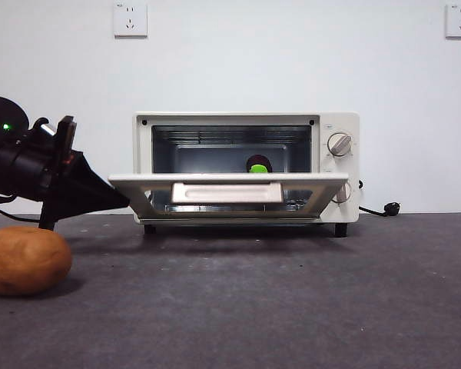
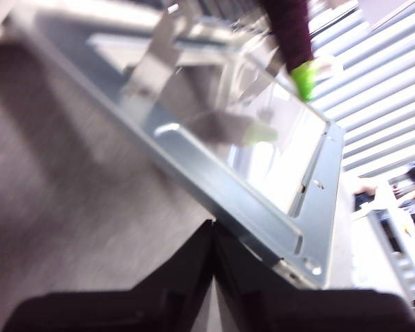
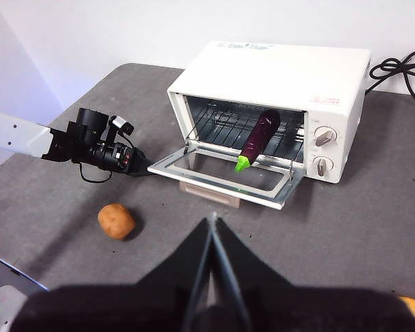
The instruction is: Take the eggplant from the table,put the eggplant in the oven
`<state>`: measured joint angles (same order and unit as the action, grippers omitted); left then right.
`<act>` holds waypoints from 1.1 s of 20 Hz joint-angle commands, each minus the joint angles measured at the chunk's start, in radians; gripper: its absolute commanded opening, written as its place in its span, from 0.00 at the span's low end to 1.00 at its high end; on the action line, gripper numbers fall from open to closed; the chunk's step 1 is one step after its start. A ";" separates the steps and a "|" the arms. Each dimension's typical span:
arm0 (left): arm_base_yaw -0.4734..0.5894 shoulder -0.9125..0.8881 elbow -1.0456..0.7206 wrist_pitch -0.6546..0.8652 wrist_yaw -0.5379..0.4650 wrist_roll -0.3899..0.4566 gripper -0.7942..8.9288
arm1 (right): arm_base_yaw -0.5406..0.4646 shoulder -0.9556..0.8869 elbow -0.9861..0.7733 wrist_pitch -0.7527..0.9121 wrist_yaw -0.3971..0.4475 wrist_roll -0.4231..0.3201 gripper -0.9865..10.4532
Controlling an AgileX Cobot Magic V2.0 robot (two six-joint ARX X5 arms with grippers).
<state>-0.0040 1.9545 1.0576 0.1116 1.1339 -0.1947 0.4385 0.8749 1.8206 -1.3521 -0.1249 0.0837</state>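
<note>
The eggplant (image 3: 259,137) lies inside the oven (image 3: 290,76) on the wire rack, with its green tip (image 3: 242,164) sticking out over the open door (image 3: 221,178). In the front view only its round end (image 1: 258,164) shows, a dark spot with a bit of green, near the middle of the oven's opening. The door hangs partway down, and its beige handle (image 1: 227,192) faces the front. The left gripper (image 1: 111,198) is at the door's left edge, at about 9 o'clock from the oven, and its black tip touches that edge. In the left wrist view its two fingers are pressed tight together with nothing between them, right up against the door's metal frame (image 2: 263,214). The right gripper (image 3: 212,232) hangs high above the table (image 3: 360,221), well away from the oven, and its fingers are pressed together too and hold nothing. A brown potato (image 1: 24,260) sits on the table at about 8 o'clock from the oven, apart from the left gripper. A black cord (image 1: 380,209) lies at 3 o'clock from the oven, and two wall sockets (image 1: 130,19) sit up high on the white wall.
</note>
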 commanded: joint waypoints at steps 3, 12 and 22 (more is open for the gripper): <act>-0.008 0.011 -0.003 0.105 0.026 -0.111 0.07 | 0.000 -0.003 0.001 -0.021 0.002 0.010 0.08; -0.008 0.007 0.000 0.325 0.026 -0.280 0.07 | 0.000 -0.003 0.001 -0.020 0.002 0.010 0.08; -0.018 0.007 0.096 0.422 -0.046 -0.353 0.07 | 0.000 -0.003 0.001 -0.021 0.002 0.010 0.08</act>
<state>-0.0166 1.9545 1.1431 0.5152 1.0943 -0.5346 0.4385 0.8749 1.8206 -1.3521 -0.1249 0.0860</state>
